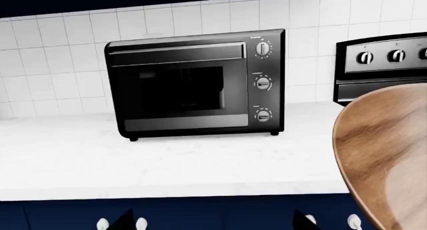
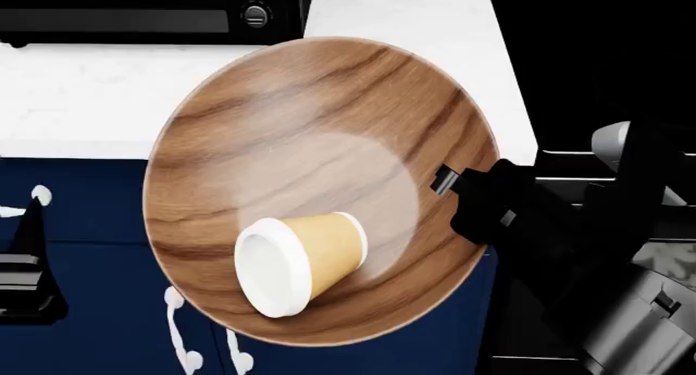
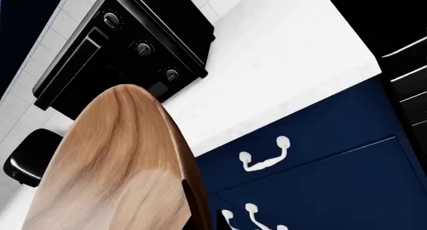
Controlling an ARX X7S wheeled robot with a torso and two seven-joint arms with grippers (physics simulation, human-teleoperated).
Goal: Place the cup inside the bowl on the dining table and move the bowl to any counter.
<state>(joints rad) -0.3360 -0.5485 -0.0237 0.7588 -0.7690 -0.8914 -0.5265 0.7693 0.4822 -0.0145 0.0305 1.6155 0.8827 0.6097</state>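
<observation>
bowl (image 2: 315,138), rigid and glossy, is clamped at its right rim by the right gripper (image 2: 451,183); cup (image 2: 296,261), light, is judged liable to roll; left gripper state cannot be told.

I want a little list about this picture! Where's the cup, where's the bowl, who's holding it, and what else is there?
cup: paper cup with a white lid, lying on its side inside the bowl
bowl: wooden bowl, held up, partly over the counter's front edge
holder: right gripper at the bowl's rim
left gripper: partly in view
counter: white marble counter
on the counter: black toaster oven by the tiled wall
below: dark blue cabinets with white handles
</observation>
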